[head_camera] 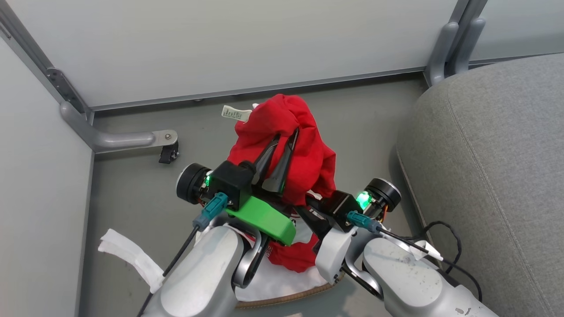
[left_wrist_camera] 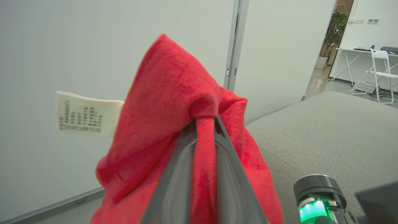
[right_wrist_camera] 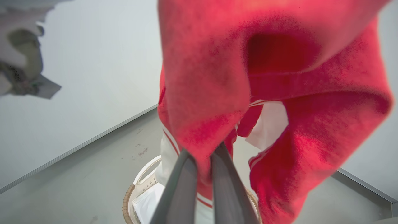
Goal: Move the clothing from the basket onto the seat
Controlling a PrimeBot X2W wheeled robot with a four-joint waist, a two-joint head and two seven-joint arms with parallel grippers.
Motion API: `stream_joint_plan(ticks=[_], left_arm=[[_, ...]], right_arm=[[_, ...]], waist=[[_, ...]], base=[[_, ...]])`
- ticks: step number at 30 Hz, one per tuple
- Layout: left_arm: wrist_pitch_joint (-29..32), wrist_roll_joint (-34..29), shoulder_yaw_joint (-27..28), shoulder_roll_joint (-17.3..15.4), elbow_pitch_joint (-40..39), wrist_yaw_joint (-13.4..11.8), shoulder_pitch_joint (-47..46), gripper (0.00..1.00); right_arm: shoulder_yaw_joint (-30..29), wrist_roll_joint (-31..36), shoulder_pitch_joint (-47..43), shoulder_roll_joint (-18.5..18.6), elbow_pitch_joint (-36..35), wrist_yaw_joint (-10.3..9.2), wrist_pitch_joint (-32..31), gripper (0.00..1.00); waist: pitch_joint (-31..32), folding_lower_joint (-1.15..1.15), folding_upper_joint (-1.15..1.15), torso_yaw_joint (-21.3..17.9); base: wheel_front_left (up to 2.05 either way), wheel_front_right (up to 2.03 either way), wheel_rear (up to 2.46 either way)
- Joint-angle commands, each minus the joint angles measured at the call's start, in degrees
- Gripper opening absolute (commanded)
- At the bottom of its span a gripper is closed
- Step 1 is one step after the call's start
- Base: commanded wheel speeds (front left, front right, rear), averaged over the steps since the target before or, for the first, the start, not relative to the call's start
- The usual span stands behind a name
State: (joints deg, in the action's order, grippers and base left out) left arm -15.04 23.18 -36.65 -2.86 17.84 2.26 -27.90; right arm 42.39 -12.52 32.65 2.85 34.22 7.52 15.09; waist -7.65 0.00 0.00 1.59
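The red clothing hangs bunched in the air above the basket, its white tag sticking out to the left. My left gripper is shut on a fold near the top of the clothing. In the right wrist view my right gripper is shut on a lower red fold, with white stripes and trim hanging behind it. Below it show the basket's brown woven rim and white liner. The grey seat lies to the right, beside the raised garment.
White partition walls stand behind and to the left. A metal frame foot with a small caster lies on the grey floor at left. A white cloth strip hangs from my left arm's cable. A black cable loops by the sofa.
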Motion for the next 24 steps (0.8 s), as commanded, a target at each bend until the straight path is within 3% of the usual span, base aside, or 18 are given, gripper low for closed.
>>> stream_joint_plan(ticks=[1,9,10,11,18,24], left_arm=[[-0.2,0.1,0.5,-0.1,0.2,-0.2,-0.9,0.00],[-0.2,-0.8,1.3,-0.1,0.6,-0.4,-0.6,0.00],[-0.2,-0.9,1.4,-0.1,0.7,-0.6,-0.5,0.36],[-0.2,-1.0,1.4,-0.1,1.0,-0.8,-0.4,1.00],[-0.1,-2.0,2.1,-0.1,2.4,-1.1,0.4,1.00],[-0.1,-4.2,4.7,-0.1,4.4,-0.6,1.8,1.00]], right_arm=[[-0.3,0.0,0.2,0.2,-0.1,-0.06,0.1,0.00],[-0.3,0.0,-0.4,0.2,-0.7,-0.06,0.1,0.00],[-0.3,-0.1,-0.4,0.2,-0.9,-0.06,0.1,0.00],[-0.2,-0.2,-0.5,0.2,-1.1,-0.06,0.1,0.00],[-0.3,0.6,-1.2,0.2,-2.6,-0.06,0.1,0.00],[-1.2,0.9,-3.3,0.2,-4.6,-0.07,0.1,0.00]], waist=[[0.0,0.00,0.00,-0.1],[0.1,0.00,0.00,-0.9],[0.0,0.00,0.00,-1.0],[0.0,0.00,0.00,-1.2],[0.1,0.00,0.00,-4.0],[0.4,0.00,0.00,-9.3]], base=[[0.00,0.00,0.00],[0.00,0.00,0.00],[0.00,0.00,0.00],[0.00,0.00,0.00],[0.00,0.00,0.00],[0.00,0.00,0.00]])
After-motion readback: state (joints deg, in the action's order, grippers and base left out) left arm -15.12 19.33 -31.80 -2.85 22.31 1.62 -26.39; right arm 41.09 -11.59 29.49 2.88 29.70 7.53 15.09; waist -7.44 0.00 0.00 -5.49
